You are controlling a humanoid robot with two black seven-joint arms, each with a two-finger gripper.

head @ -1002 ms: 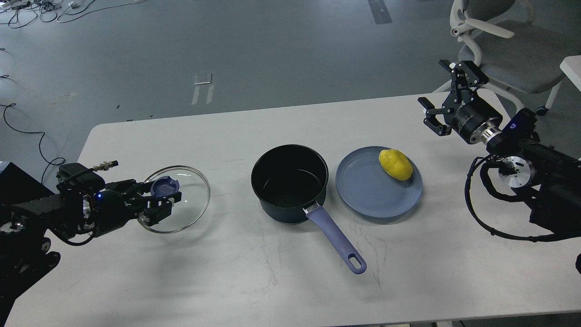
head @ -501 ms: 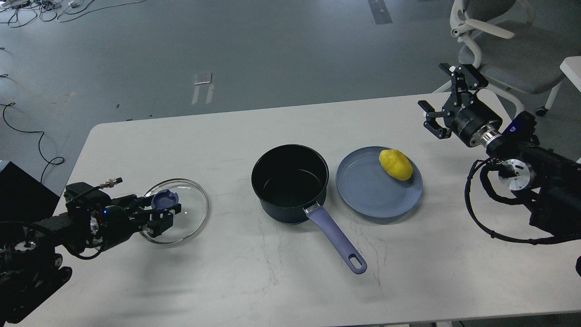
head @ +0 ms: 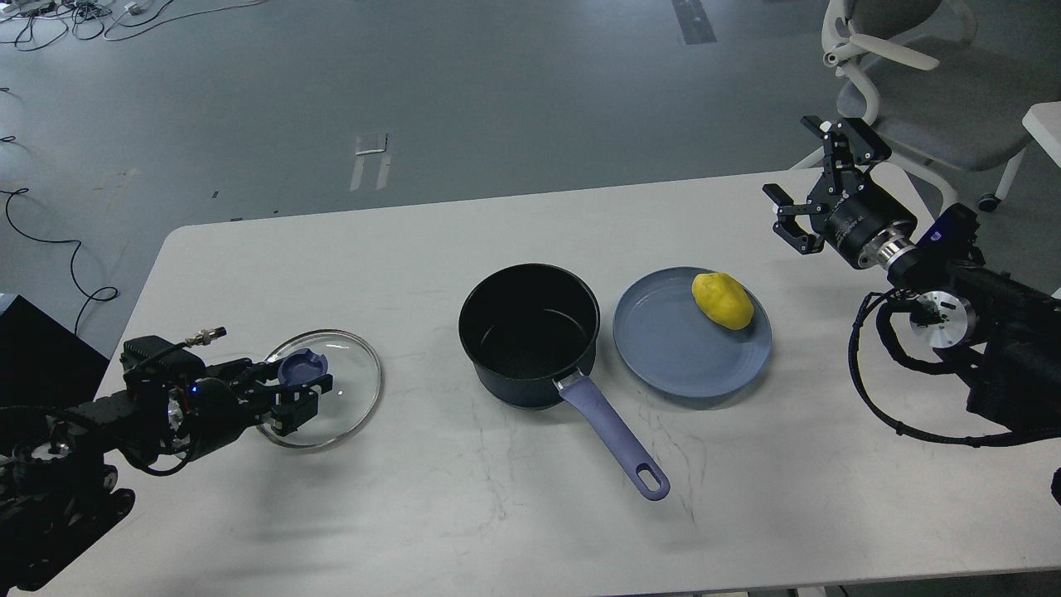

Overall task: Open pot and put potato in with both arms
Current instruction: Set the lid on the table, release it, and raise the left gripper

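Fingers of the left gripper (head: 300, 391) pinch the blue knob of the round glass lid (head: 331, 388), at nine o'clock from the open dark pot (head: 530, 332); right gripper (head: 808, 184) spread wide, at one o'clock from the yellow potato (head: 723, 300).

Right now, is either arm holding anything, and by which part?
The left gripper holds the glass lid by its blue knob. The right gripper is open and empty.

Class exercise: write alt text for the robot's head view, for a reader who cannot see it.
An open dark pot stands mid-table, beside a blue plate holding a yellow potato. The left tool grips the knob of the glass lid near the table's left end; the right tool hangs open beyond the plate.
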